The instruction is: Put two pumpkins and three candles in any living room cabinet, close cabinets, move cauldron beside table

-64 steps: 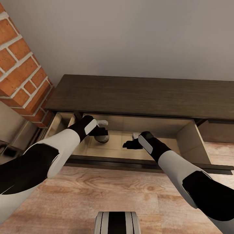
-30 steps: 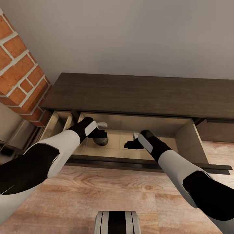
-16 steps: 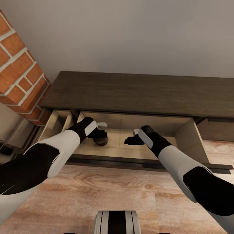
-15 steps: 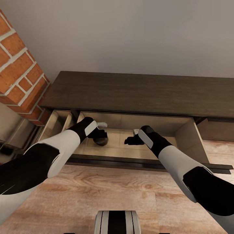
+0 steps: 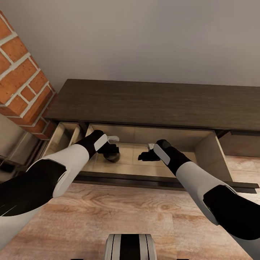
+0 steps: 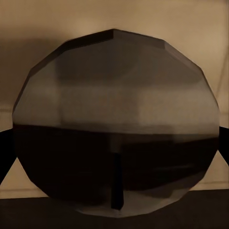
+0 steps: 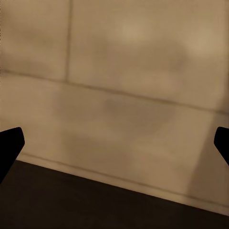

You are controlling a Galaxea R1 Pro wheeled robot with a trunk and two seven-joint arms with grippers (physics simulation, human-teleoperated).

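While both arms are reaching down into the opened compartment of the cabinet (image 5: 155,104), the head view is showing the left gripper (image 5: 111,148) sitting directly over a candle (image 5: 112,156), which is resting on the pale compartment floor just beyond and below the fingertips. In the left wrist view the candle (image 6: 114,124) is appearing as a broad faceted grey-brown round with a thin dark wick line, and the two dark finger edges are standing at either side of it, one finger (image 6: 5,155) showing at the frame's edge. Whether the fingers are pressing on the candle or merely bracketing it cannot be told from these pictures.

The right gripper (image 5: 146,156) is hanging lower in the same compartment, well apart from the candle, with bare floor lying between the two grippers. In the right wrist view its fingers (image 7: 9,145) are standing wide apart at opposite edges of the frame, with nothing between them but the tan compartment floor and the dark front edge of the cabinet (image 7: 95,200) beneath.

The cabinet's dark front panel is standing upright on the front of the pulled-out drawer, close under both forearms. A brick column (image 5: 21,83) is standing beside the cabinet's end nearest the left arm, and a wood-grain floor (image 5: 126,213) is stretching below both arms.
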